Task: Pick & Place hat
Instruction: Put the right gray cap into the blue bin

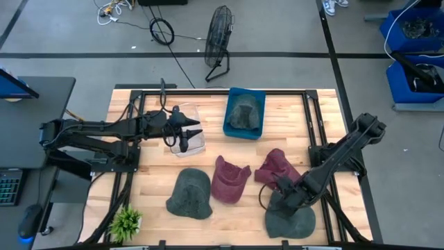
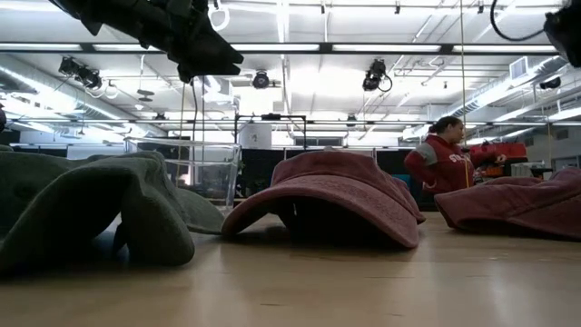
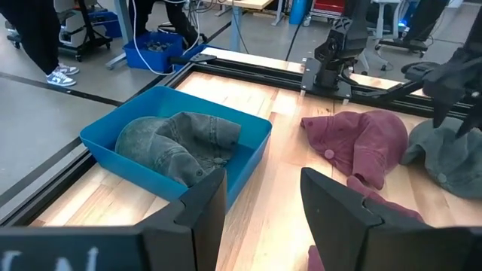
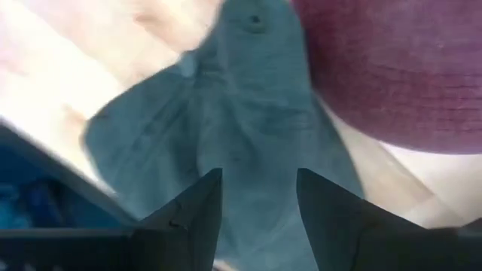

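Nearest the low camera, a grey-green hat [image 2: 86, 213] lies on the wooden table [image 1: 326, 111] at the picture's left, partly cut off by the frame edge. Beside it a maroon hat [image 2: 331, 204] sits crown up, and a second maroon hat [image 2: 522, 204] lies further right, cropped at the edge.

Containers: a blue bin [image 1: 244, 113] stands at the far middle of the table and holds one grey-green hat [image 1: 243, 111], crumpled inside its walls. A clear plastic container [image 1: 189, 139] stands to the left of the bin; its contents cannot be made out, since the left gripper [image 1: 186, 135] hangs over it. That gripper's fingers [image 3: 203, 207] stand apart, holding nothing.

Task item: a dark grey hat [image 1: 290, 217] lies flat at the near right of the table, touching the second maroon hat [image 1: 277, 167]. The right gripper [image 1: 284, 189] is directly over this grey hat. In the right wrist view its fingers [image 4: 192, 207] are parted with the hat's fabric [image 4: 241, 143] between and beyond them; they are still above the hat, not yet touching it.

Another grey-green hat [image 1: 189, 194] lies at near centre-left beside the first maroon hat [image 1: 229, 179]. A small green plant [image 1: 126, 222] stands at the near left corner. A person [image 2: 445, 163] in a red top stands in the room behind.
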Tool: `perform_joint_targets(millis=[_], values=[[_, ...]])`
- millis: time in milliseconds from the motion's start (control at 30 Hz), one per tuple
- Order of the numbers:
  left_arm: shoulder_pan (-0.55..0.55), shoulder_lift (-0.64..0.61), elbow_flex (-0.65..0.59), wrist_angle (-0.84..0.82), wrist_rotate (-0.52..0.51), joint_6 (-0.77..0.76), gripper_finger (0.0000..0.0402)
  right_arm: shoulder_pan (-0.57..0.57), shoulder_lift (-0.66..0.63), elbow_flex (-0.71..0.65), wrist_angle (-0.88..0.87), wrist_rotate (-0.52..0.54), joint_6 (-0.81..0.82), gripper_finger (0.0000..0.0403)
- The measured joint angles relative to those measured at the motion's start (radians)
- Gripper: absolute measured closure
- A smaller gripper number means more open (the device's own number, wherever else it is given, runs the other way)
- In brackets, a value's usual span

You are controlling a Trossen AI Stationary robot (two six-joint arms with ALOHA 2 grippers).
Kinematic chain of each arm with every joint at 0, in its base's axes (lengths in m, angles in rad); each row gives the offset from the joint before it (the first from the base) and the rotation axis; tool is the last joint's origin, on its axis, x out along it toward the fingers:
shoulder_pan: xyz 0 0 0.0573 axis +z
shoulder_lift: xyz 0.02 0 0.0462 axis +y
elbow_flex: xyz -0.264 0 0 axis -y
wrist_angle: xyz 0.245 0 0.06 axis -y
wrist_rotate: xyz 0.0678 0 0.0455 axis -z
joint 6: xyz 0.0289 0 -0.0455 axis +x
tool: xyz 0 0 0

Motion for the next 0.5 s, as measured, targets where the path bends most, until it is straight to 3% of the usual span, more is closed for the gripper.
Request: perform_joint_targets(millis=[300, 500], values=[[0.0, 0.0, 0.0, 0.001, 0.0, 0.002, 0.0225, -0.001, 0.126, 0.0, 0.028, -0.013, -0.021, 0.0239], [0.0, 0.0, 0.0, 0.001, 0.0, 0.002, 0.0225, -0.005, 0.132, 0.007, 0.087, -0.045, -0.127, 0.0333]])
